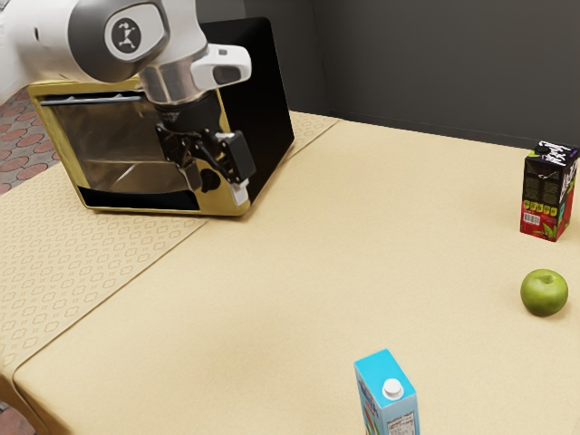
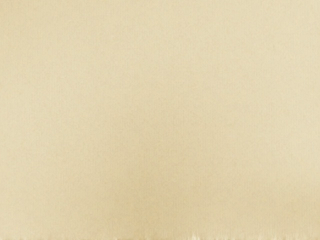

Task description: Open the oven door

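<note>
Dark carton with red lower part (image 1: pixel 545 192), upright, exterior view's right. Green apple (image 1: pixel 544 293) near it, closer to camera. Blue carton, white cap (image 1: pixel 387 396), at lower edge, partly cut off. Beige tablecloth (image 1: pixel 299 272), patterned toward exterior view's left. Dark gray wall (image 1: pixel 435 68) behind. Reddish paved floor (image 1: pixel 27 136).

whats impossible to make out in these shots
- Lower part of the blue carton: cut off by the exterior view's lower edge.
- Part of the oven's front panel: exterior view, behind the gripper.
- Whether the gripper touches the oven: exterior view, the two merely overlap.
- Fine print on the dark carton: exterior view, too small.
</note>
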Tool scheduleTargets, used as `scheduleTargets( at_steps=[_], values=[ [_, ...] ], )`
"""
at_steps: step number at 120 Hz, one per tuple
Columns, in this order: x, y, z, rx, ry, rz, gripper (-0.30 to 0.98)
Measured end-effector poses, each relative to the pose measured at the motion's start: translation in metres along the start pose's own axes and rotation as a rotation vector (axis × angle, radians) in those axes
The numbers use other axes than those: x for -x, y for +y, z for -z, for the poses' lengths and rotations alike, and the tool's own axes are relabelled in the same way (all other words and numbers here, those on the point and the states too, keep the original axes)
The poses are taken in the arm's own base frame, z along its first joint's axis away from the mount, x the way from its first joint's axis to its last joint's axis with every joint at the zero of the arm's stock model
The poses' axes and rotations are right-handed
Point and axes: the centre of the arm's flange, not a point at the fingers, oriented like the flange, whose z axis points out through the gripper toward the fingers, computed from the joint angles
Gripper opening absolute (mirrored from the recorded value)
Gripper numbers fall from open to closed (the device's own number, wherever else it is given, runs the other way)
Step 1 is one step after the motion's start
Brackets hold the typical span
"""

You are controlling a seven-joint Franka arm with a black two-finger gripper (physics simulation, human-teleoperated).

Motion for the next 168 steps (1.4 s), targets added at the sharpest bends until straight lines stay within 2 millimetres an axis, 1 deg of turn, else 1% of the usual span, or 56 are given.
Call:
scheduleTargets(
  at_steps=[18, 20, 22, 25, 28, 30, 32, 33, 37, 40, 42, 47, 48, 49, 50, 51, 53, 55, 57, 60, 62, 65, 69, 75, 87, 90, 96, 101, 113, 120, 122, 125, 129, 133, 138, 141, 147, 160, 168],
  values=[
    [0.001, -0.002, 0.001, 0.004, -0.004, -0.008, 0.69],
    [0.008, -0.002, 0.016, 0.004, 0.022, -0.009, 0.69],
    [0.018, -0.002, 0.036, 0.003, 0.06, -0.011, 0.69],
    [0.043, -0.003, 0.079, 0.0, 0.143, -0.025, 0.69],
    [0.076, -0.005, 0.125, 0.01, 0.246, -0.068, 0.69],
    [0.095, -0.009, 0.148, 0.016, 0.305, -0.102, 0.68],
    [0.11, -0.024, 0.164, 0.014, 0.348, -0.113, 0.68],
    [0.115, -0.038, 0.168, 0.005, 0.362, -0.105, 0.68],
    [0.136, -0.106, 0.179, -0.065, 0.398, -0.031, 0.68],
    [0.152, -0.145, 0.184, -0.121, 0.413, 0.006, 0.68],
    [0.16, -0.162, 0.188, -0.151, 0.422, 0.01, 0.68],
    [0.172, -0.192, 0.193, -0.197, 0.451, -0.013, 0.68],
    [0.174, -0.197, 0.193, -0.204, 0.454, -0.019, 0.68],
    [0.157, -0.201, 0.163, -0.185, 0.39, -0.009, 0.69],
    [0.149, -0.191, 0.164, -0.182, 0.399, -0.054, 0.68],
    [0.146, -0.185, 0.165, -0.181, 0.41, -0.087, 0.68],
    [0.146, -0.187, 0.164, -0.18, 0.424, -0.125, 0.67],
    [0.15, -0.2, 0.158, -0.176, 0.432, -0.139, 0.67],
    [0.156, -0.218, 0.151, -0.169, 0.438, -0.142, 0.67],
    [0.165, -0.244, 0.134, -0.153, 0.445, -0.148, 0.68],
    [0.169, -0.257, 0.123, -0.143, 0.453, -0.159, 0.68],
    [0.173, -0.27, 0.11, -0.128, 0.476, -0.188, 0.68],
    [0.175, -0.282, 0.1, -0.124, 0.51, -0.231, 0.68],
    [0.175, -0.291, 0.096, -0.141, 0.56, -0.306, 0.68],
    [0.173, -0.299, 0.099, -0.21, 0.624, -0.455, 0.69],
    [0.17, -0.301, 0.096, -0.226, 0.627, -0.488, 0.69],
    [0.158, -0.315, 0.082, -0.258, 0.599, -0.528, 0.69],
    [0.141, -0.324, 0.076, -0.299, 0.568, -0.56, 0.69],
    [0.106, -0.329, 0.058, -0.367, 0.512, -0.655, 0.69],
    [0.094, -0.332, 0.05, -0.396, 0.491, -0.699, 0.68],
    [0.093, -0.336, 0.046, -0.405, 0.484, -0.704, 0.68],
    [0.094, -0.349, 0.039, -0.418, 0.467, -0.699, 0.68],
    [0.103, -0.373, 0.03, -0.441, 0.441, -0.675, 0.68],
    [0.113, -0.397, 0.025, -0.47, 0.414, -0.649, 0.69],
    [0.119, -0.415, 0.022, -0.501, 0.392, -0.64, 0.69],
    [0.117, -0.421, 0.021, -0.518, 0.384, -0.645, 0.69],
    [0.109, -0.424, 0.019, -0.541, 0.376, -0.666, 0.69],
    [0.09, -0.431, 0.007, -0.571, 0.374, -0.701, 0.69],
    [0.077, -0.443, 0.002, -0.595, 0.389, -0.717, 0.69]
  ],
)
